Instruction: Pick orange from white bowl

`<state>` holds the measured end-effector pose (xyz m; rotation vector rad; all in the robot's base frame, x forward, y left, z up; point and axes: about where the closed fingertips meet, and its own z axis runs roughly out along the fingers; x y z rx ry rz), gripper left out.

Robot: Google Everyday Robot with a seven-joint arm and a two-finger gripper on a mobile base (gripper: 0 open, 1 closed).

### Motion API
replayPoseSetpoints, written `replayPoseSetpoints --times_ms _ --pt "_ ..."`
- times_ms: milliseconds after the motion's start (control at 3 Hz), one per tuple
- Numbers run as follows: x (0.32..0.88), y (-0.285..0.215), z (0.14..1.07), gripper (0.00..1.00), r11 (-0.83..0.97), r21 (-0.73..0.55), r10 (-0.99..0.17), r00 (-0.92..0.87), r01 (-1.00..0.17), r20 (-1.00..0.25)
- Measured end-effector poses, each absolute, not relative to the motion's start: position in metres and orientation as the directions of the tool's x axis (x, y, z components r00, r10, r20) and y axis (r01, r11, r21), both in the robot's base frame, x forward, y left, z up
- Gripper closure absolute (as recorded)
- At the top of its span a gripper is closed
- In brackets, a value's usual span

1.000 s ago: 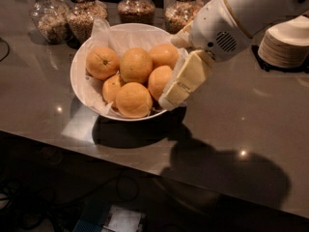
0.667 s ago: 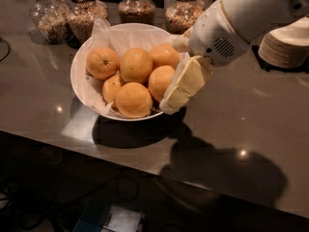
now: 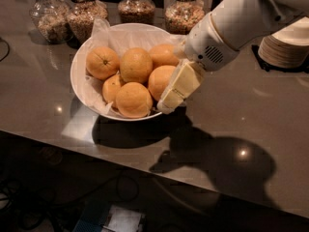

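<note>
Gripper (image 3: 168,104) low at the right rim of the white bowl (image 3: 77,66) (open). The orange (image 3: 133,99), seemingly the right-hand one, lies in the bowl just beside it.

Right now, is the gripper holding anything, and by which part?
No, nothing. The gripper sits at the white bowl's right rim beside an orange; no grasp shows.

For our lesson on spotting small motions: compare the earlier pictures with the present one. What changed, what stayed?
The pincer and its arm slid slightly down and further over the right rim of the white bowl. Nothing was visibly taken hold of or let go. The six oranges, the jars and the stack of dishes stayed as they were.
</note>
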<state>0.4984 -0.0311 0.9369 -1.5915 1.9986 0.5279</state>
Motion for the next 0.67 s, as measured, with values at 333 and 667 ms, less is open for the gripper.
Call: replayPoseSetpoints --times_ms 333,667 --pt "0.506 -0.035 0.919 0.00 0.258 0.004 -0.768 -0.208 -0.966 -0.606" --pt "0.503 -0.037 0.900 0.00 0.268 0.038 -0.778 -0.240 -0.963 -0.581"
